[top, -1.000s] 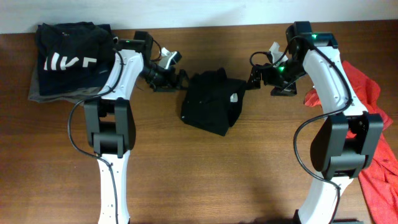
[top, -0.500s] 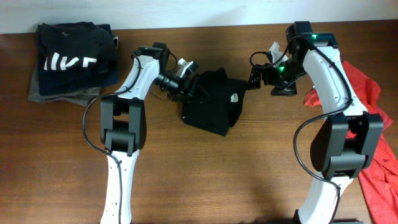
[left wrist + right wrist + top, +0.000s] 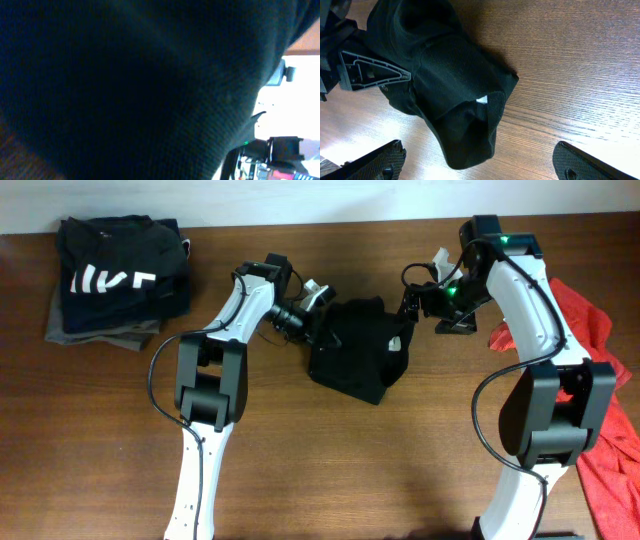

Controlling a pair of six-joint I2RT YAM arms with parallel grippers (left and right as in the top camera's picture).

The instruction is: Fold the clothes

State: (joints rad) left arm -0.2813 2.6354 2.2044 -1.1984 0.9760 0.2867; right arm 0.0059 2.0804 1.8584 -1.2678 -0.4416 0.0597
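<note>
Black garment (image 3: 358, 360) lies bunched on the table (image 3: 400, 470); my left claw (image 3: 318, 330) is buried in its left edge, grip unclear, and my right claw (image 3: 480, 161) gapes beside it. Folding looks barely begun; next, carry it toward the left-hand stack

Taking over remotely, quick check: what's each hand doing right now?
Left hand: pressed into the black garment, hidden by fabric; open or closed cannot be told.
Right hand: open, holding nothing.

White block markings (image 3: 112, 279) across folded dark navy fabric garment (image 3: 120, 245) on left-hand stack, too broken to read; small white tag (image 3: 481, 100) on crumpled black fabric garment (image 3: 447, 75), illegible.
</note>
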